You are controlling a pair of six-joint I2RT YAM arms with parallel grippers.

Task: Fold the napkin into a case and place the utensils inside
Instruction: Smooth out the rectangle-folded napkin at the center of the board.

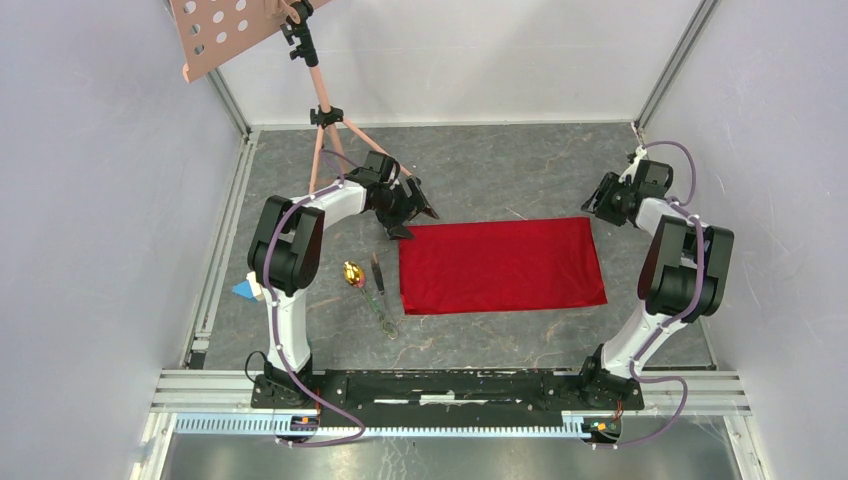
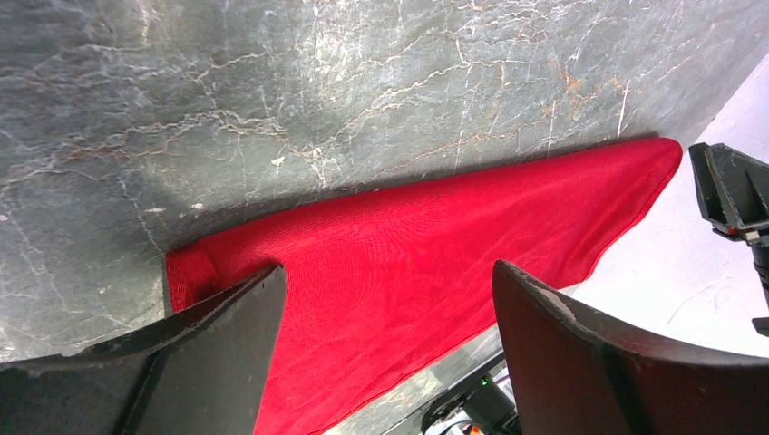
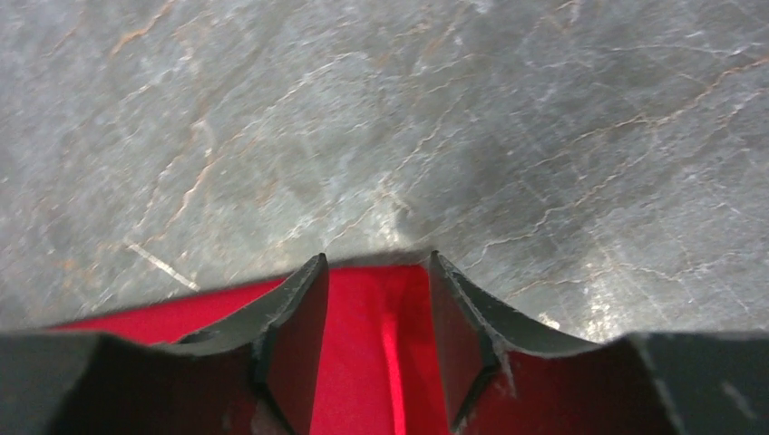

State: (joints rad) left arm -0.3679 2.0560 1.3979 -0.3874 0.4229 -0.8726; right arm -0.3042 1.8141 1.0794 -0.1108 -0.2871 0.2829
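Over the napkin's (image 1: 500, 265) far corners, left hand (image 2: 385, 272) gapes wide, right hand (image 3: 374, 263) half-parted, cloth contact unclear.

Grey veined tabletop (image 1: 500, 160); pale walls (image 1: 100, 200) around; pink perforated board (image 1: 215, 30) on a tripod (image 1: 325, 135).

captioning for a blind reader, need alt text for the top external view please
A red napkin lies flat on a grey table, with the left gripper at its far left corner and the right gripper at its far right corner. A gold-bowled spoon and thin dark utensils lie left of it.
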